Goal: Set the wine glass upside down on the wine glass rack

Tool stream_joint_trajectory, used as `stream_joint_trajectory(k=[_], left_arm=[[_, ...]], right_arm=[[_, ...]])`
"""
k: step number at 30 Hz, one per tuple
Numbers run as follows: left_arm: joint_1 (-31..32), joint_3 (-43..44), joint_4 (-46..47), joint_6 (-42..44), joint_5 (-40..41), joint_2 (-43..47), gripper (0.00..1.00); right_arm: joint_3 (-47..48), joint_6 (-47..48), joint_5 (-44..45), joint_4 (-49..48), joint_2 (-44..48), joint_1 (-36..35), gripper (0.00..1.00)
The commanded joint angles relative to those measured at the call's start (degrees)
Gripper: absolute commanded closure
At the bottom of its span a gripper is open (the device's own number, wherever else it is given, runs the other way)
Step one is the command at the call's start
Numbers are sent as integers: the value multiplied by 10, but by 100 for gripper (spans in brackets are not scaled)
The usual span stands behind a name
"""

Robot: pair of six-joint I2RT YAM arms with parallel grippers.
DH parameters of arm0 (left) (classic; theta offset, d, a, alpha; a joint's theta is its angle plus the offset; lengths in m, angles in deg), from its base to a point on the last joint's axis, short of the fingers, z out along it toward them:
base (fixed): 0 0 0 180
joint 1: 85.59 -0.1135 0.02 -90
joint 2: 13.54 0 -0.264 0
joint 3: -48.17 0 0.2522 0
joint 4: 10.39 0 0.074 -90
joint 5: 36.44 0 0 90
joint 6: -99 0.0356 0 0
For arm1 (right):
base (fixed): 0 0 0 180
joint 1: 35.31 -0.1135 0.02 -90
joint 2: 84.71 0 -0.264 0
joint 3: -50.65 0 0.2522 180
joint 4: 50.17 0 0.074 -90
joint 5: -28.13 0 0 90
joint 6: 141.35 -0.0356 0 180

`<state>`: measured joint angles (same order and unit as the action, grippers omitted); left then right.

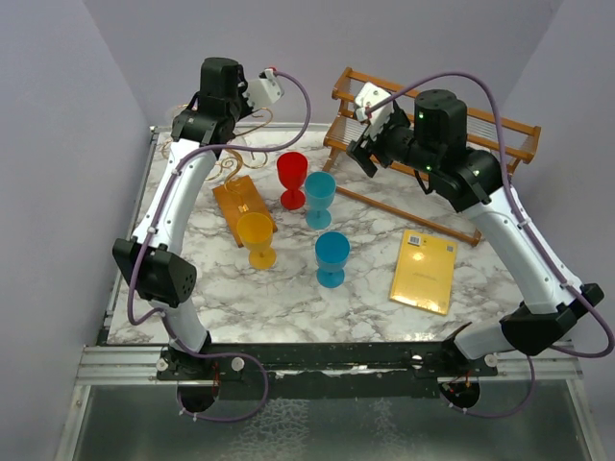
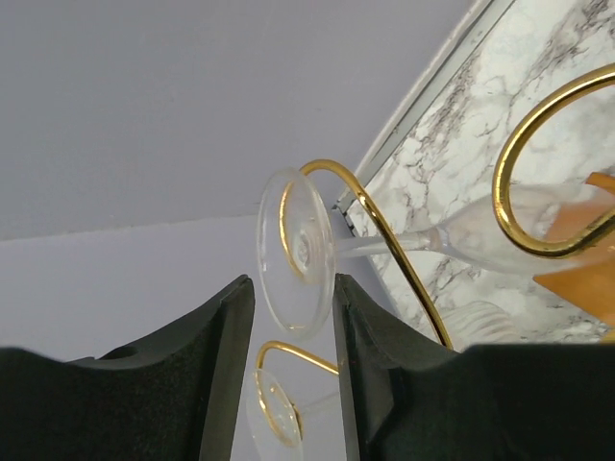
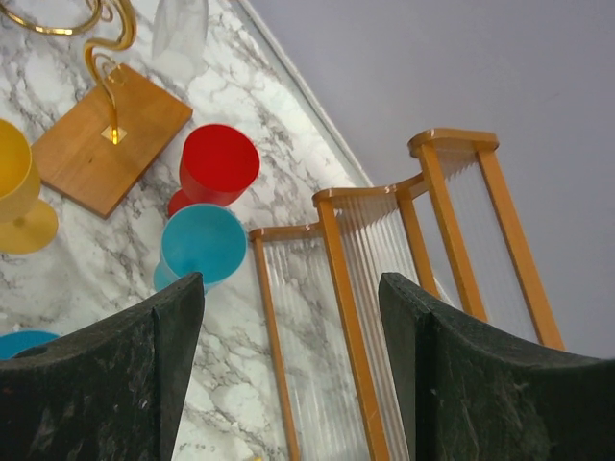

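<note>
Looks all but done: has the wine glass (image 2: 298,245) hanging upside down on a gold arm of the wine glass rack (image 1: 235,200), far left on the table (image 1: 288,298). Shows the left gripper (image 2: 293,288) parted around the glass foot, seemingly loose, and the right gripper (image 3: 293,298) open, empty. Remains only to withdraw the left one cleanly.
</note>
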<state>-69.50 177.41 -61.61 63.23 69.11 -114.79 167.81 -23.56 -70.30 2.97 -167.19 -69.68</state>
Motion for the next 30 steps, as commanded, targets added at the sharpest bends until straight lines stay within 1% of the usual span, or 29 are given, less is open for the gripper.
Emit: stream_joint_trajectory(k=[1, 6, 8, 15, 18, 22, 23, 25, 28, 30], left_arm=[[-3, -5, -10, -22, -36, 32, 57], [-2, -8, -24, -31, -54, 37, 53], [-2, -17, -20, -33, -61, 63, 51], [-2, -40, -1, -62, -122, 110, 35], [-2, -42, 0, -87, -152, 128, 29], [-2, -47, 9, -141, -184, 152, 18], [-2, -52, 13, -159, -190, 159, 8], [-2, -54, 8, -195, -208, 167, 1], [-2, -67, -5, -237, -233, 180, 1], [-2, -71, -8, -263, -235, 187, 1]], right_arm=[[-38, 4, -12, -28, 11, 4, 27], [-78, 10, -39, -31, 19, 4, 26], [-95, 23, -66, -22, 24, 4, 26], [-148, 86, -174, 36, 44, 4, 26], [-162, 103, -196, 51, 52, 4, 26], [-170, 119, -209, 66, 56, 4, 26], [-171, 122, -212, 70, 56, 4, 26], [-174, 128, -216, 77, 56, 3, 25], [-178, 136, -211, 87, 53, -1, 25], [-179, 138, -200, 95, 48, -8, 24]])
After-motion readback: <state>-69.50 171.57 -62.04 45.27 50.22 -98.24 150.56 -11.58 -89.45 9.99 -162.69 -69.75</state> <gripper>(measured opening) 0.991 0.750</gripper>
